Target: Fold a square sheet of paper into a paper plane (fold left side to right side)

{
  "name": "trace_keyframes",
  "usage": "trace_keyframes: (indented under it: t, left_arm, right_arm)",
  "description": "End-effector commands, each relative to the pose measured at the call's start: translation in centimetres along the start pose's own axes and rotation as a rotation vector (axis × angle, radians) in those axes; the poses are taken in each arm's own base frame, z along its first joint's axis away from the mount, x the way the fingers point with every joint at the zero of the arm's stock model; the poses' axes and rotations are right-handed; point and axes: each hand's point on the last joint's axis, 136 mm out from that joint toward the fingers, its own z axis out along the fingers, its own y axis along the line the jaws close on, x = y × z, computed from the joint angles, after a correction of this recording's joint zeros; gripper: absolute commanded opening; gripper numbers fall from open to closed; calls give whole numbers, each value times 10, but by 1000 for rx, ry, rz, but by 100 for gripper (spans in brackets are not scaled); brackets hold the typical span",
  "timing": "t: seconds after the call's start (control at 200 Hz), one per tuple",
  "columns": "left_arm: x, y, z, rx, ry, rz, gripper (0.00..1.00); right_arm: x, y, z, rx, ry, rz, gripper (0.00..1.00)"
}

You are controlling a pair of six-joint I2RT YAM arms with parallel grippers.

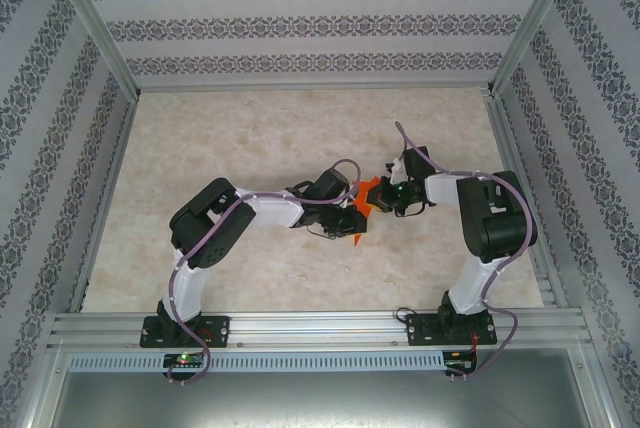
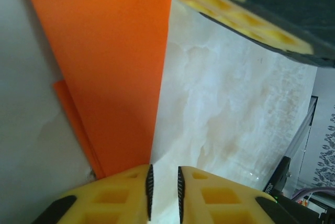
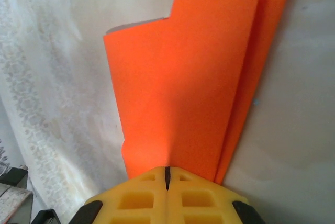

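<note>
The square sheet of paper (image 1: 366, 193) is orange-red and folded into a narrow layered strip. It is held just above the table between the two grippers. My right gripper (image 3: 167, 169) is shut, and its tips pinch the folded paper (image 3: 178, 77), whose layers show along the right edge. My left gripper (image 2: 164, 167) stands open by a narrow gap with only table between the pads. The paper's (image 2: 110, 77) straight edge ends just left of that gap. The right gripper's yellow fingers (image 2: 230, 12) sit at the strip's far end.
The pale marbled tabletop (image 1: 250, 138) is ringed by an aluminium frame (image 1: 300, 328) and patterned walls. Both arms bend inward and meet at the table's middle, the left gripper (image 1: 350, 218) close beside the right gripper (image 1: 385, 196).
</note>
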Motion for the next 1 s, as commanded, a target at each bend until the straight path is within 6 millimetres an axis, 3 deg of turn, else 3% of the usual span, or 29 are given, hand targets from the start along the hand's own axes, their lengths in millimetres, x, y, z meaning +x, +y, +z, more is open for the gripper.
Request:
trace_keyframes:
  t: [0.0,0.16,0.405,0.994]
  left_arm:
    - [8,-17,-14,10,-4,29,27]
    - [15,-26,-19,19,11,28,28]
    - [30,-24,-6,19,78,10,28]
    - [33,1,3,-43,72,-40,25]
  right_arm:
    - [8,-15,7,85,43,-8,0]
    - [8,-17,8,103,45,-13,0]
    - [9,-16,8,115,49,-25,0]
    - [10,-21,7,159,55,-42,0]
